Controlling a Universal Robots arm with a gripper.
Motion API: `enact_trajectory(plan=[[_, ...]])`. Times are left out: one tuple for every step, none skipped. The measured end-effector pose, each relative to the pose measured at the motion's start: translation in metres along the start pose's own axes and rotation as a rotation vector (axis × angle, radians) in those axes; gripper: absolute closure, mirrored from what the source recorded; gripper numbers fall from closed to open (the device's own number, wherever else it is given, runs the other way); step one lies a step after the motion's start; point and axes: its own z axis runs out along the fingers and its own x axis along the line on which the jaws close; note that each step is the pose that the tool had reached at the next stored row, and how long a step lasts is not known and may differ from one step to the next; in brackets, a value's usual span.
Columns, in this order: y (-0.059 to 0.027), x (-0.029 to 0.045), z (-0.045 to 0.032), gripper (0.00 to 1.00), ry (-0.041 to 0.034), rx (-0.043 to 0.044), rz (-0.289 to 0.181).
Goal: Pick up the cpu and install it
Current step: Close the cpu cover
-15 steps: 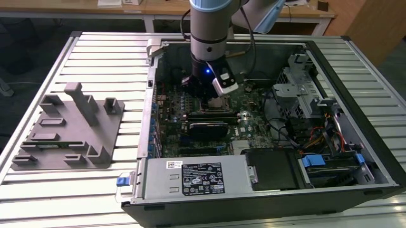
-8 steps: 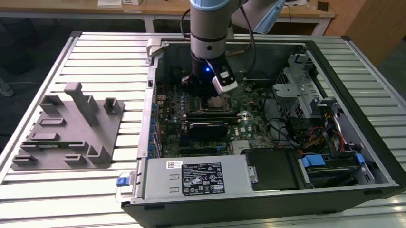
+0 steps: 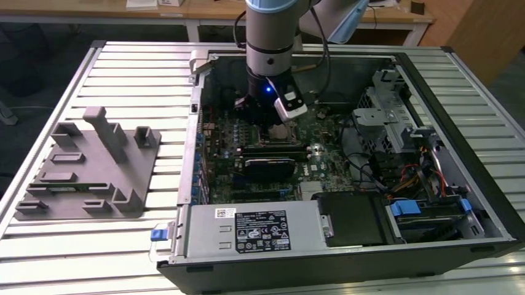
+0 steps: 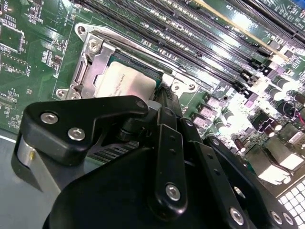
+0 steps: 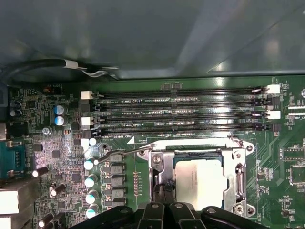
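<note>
Inside the open black desktop computer case (image 3: 328, 273) lying on the slatted metal tabletop (image 3: 123, 61), the silver-and-blue robot arm (image 3: 271, 37) reaches straight down to the green motherboard (image 5: 286, 167). And there's the claw (image 5: 163, 189), low over the board, right at the processor socket!

The cpu (image 5: 200, 177), that small flat square chip with the silvery-white metal top, lies flat inside the shiny steel socket frame (image 5: 239, 176). It is squared up with the opening, metal face upward. In both wrist views the black fingers (image 4: 167, 124) of the claw are drawn close together, with hardly a gap between them. Their tips are down at one edge of the chip, by the frame's side rail. Whether they actually touch the chip, I cannot tell.

The thin wire retention lever (image 5: 124, 153) of the socket stands out beside the frame, toward a row of small silver-topped capacitors (image 5: 89, 181). On the far side of the socket from the claw run long black memory slots (image 5: 181, 112), side by side and parallel.

In the exterior view, the grey plastic fixture block (image 3: 90, 166) sits well apart on the tabletop, on the exterior view's left of the case. The silver power supply box (image 3: 246, 230) sits in the case's near corner.
</note>
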Motion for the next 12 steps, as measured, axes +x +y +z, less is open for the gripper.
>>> enact_trajectory(plan=[[0.0000, 0.0000, -0.0002, 0.89, -0.0001, -0.0002, 0.000], [0.0000, 0.0000, -0.0005, 0.89, -0.0002, -0.0002, 0.000], [-0.0001, 0.0000, -0.0009, 0.89, 0.0000, 0.0000, 0.000], [-0.0001, 0.0000, -0.0012, 0.89, 0.0000, 0.0002, 0.000], [-0.0001, 0.0000, -0.0015, 0.89, 0.0000, 0.0001, 0.000], [-0.0001, 0.0000, -0.0018, 0.89, 0.0001, 0.0002, 0.000], [-0.0001, 0.0000, -0.0021, 0.89, 0.0001, 0.0002, 0.000], [-0.0001, 0.0000, -0.0025, 0.89, 0.0001, 0.0002, 0.000], [-0.0001, 0.0000, -0.0029, 0.89, 0.0001, 0.0002, 0.000], [-0.0001, 0.0000, -0.0033, 0.89, 0.0001, 0.0002, 0.000], [-0.0001, 0.0000, -0.0035, 0.89, 0.0000, 0.0002, 0.000], [-0.0001, 0.0000, -0.0034, 0.89, 0.0000, 0.0001, 0.000]])
